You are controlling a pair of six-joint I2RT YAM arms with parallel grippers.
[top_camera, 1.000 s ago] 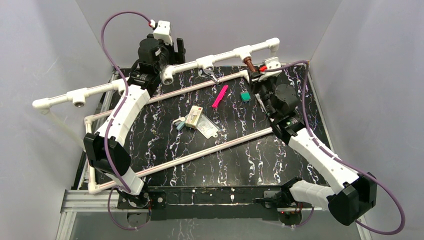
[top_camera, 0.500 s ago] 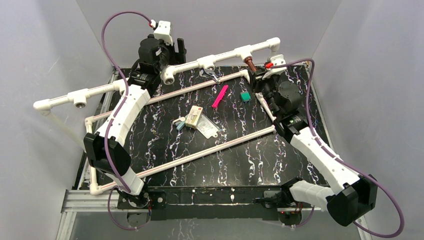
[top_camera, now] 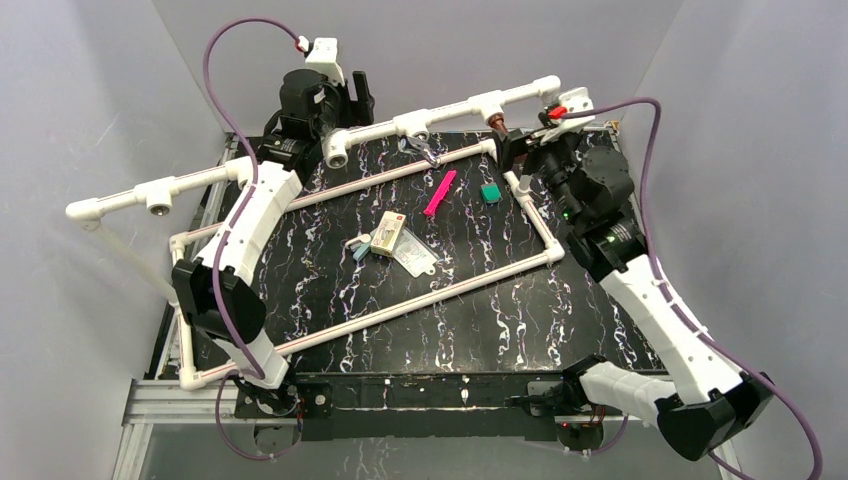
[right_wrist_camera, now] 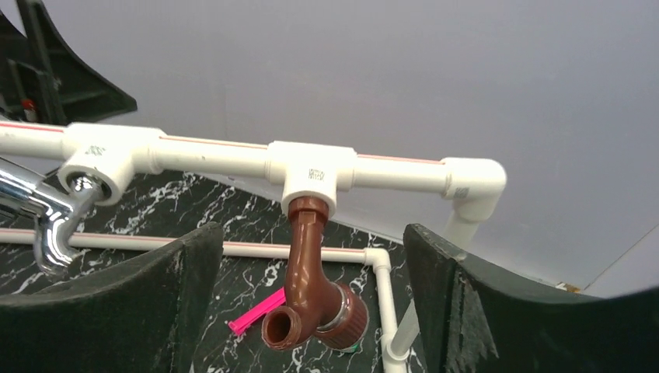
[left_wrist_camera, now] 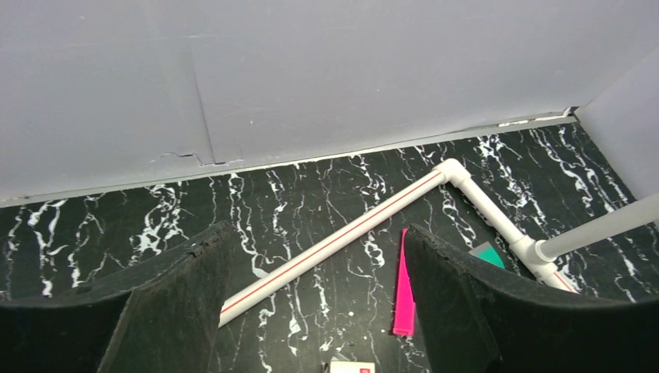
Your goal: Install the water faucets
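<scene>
The dark reddish-brown faucet (right_wrist_camera: 311, 287) hangs by its threaded end from a white tee socket (right_wrist_camera: 311, 175) on the raised pipe rail (top_camera: 450, 112), spout mouth toward the camera. My right gripper (right_wrist_camera: 311, 233) is open, a finger on each side of this faucet with clear gaps. In the top view that faucet (top_camera: 497, 124) sits just left of the right gripper (top_camera: 520, 140). The shiny silver faucet (right_wrist_camera: 47, 221) hangs from the neighbouring tee, also visible from above (top_camera: 424, 150). My left gripper (left_wrist_camera: 316, 229) is open and holds nothing, up at the back left (top_camera: 355, 95).
A pink flat strip (top_camera: 439, 193), a green piece (top_camera: 490, 192), a small box (top_camera: 388, 234) and a clear bag (top_camera: 415, 255) lie on the black marbled table inside a low white pipe frame (top_camera: 420, 170). A further pipe section with an open socket (top_camera: 157, 207) juts out left.
My right gripper has opened and let go of the brown faucet, which stays in its tee. The right arm has swung rightward. The left arm has barely moved.
</scene>
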